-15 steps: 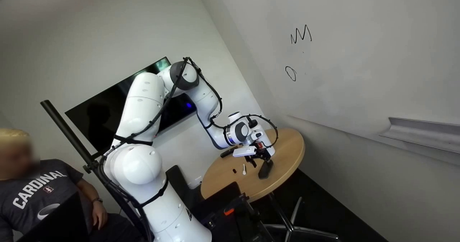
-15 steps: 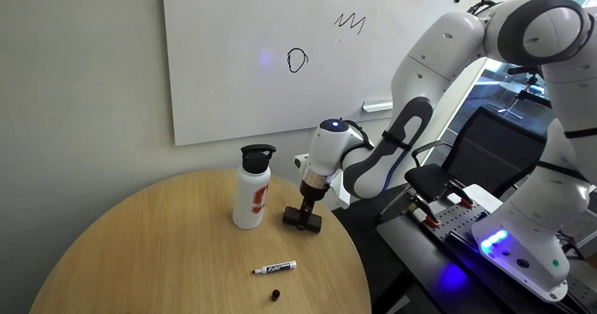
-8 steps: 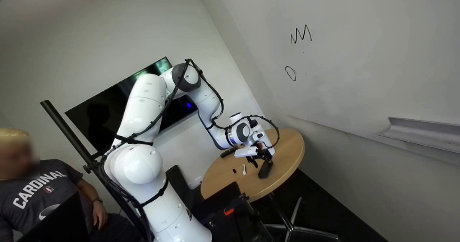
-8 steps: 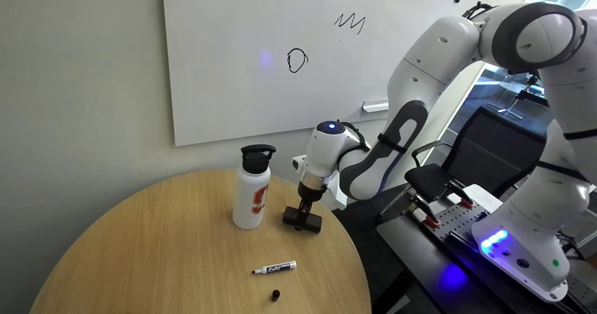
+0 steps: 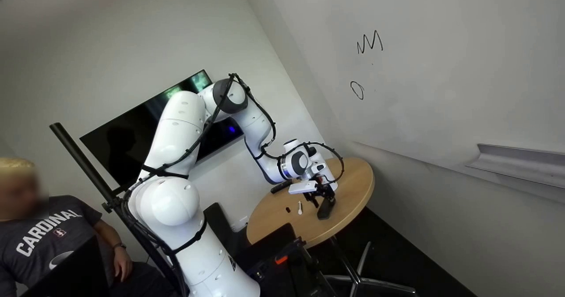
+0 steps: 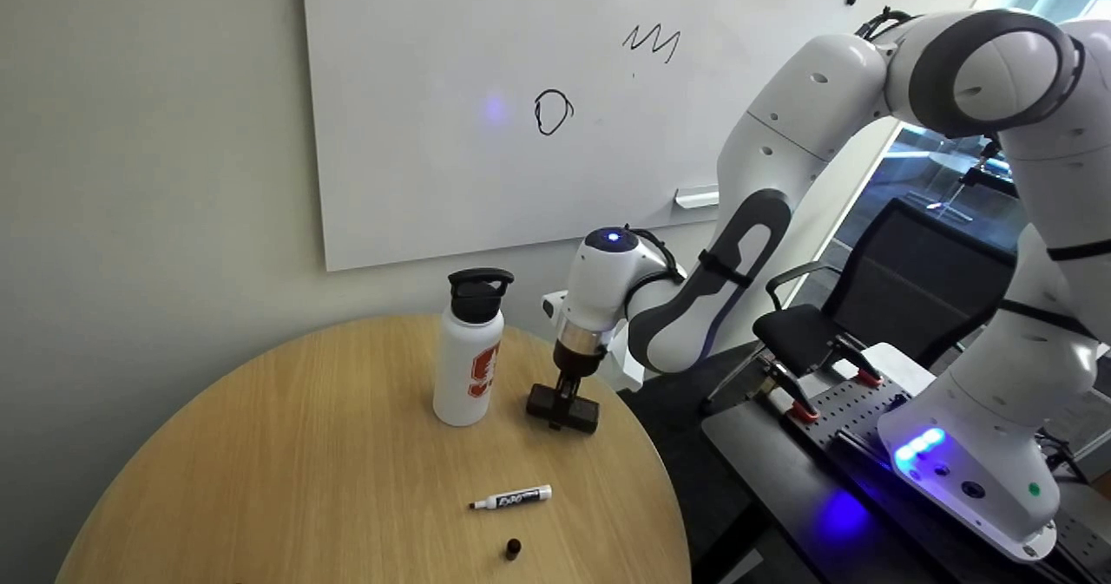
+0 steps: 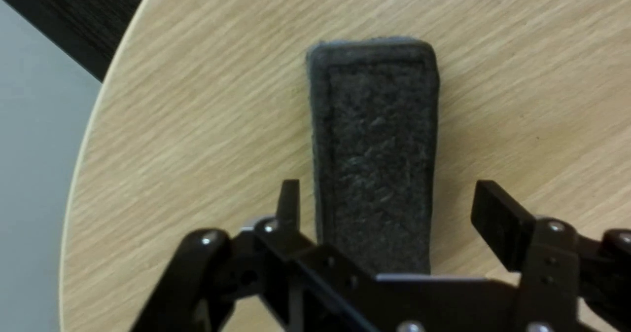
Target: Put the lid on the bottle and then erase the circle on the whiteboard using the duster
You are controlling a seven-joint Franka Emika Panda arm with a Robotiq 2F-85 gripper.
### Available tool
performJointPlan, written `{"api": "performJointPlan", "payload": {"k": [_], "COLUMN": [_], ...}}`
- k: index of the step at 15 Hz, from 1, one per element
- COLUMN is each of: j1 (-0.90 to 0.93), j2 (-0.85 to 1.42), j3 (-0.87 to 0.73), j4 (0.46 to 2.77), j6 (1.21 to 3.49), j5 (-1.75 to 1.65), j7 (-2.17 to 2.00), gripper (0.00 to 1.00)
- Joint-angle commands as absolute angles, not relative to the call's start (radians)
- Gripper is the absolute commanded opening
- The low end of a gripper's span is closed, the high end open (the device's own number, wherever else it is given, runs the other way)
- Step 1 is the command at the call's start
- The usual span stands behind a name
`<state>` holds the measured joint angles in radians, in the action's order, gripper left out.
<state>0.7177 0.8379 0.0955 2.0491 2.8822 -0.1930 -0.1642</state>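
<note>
– Where does the duster (image 7: pixel 377 149) lie against the jaws?
– Between them, flat on the table (image 7: pixel 197 125). In the wrist view wood shows on both sides of the duster, the wider strip to its right.
– So the jaws are spread?
– Spread, yes, standing apart from both its long sides. They hide its lower end in that view. How low their tips reach beside it, I can't tell.
– What is close to the duster?
– The bottle (image 6: pixel 464 369), upright and near, with a black lid (image 6: pixel 476 298) seated on top.
– And across from that?
– The arm (image 6: pixel 781 150), sloping down to the duster on the side away from the bottle. In an exterior view the arm's end blocks part of the bottle from sight.
– Smaller things?
– A white marker (image 6: pixel 514 498) lies near the duster, and a small dark piece (image 6: pixel 513 549) lies beyond the marker, farther from the duster. A dark elongated thing (image 5: pixel 281 186), too small to name, lies well apart from it by the table's rim.
– And the circle (image 6: pixel 554 113)?
– On the whiteboard (image 6: pixel 434 46), well above the duster in an exterior view, with a zigzag (image 6: pixel 653 42) higher again.
– Anyone around?
– A person (image 5: pixel 57 235) sits well apart from the duster, the face blurred.
</note>
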Motion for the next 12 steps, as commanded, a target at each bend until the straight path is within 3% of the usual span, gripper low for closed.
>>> {"api": "performJointPlan", "payload": {"k": [1, 5, 12], "j1": [0.726, 0.728, 0.868], "j2": [0.840, 0.833, 0.637], "j3": [0.087, 0.085, -0.062], "j4": [2.026, 2.025, 2.210], "j6": [2.835, 2.820, 2.800], "j5": [-0.178, -0.179, -0.192], "j7": [-0.161, -0.163, -0.369], "gripper": [0.58, 0.28, 0.27]}}
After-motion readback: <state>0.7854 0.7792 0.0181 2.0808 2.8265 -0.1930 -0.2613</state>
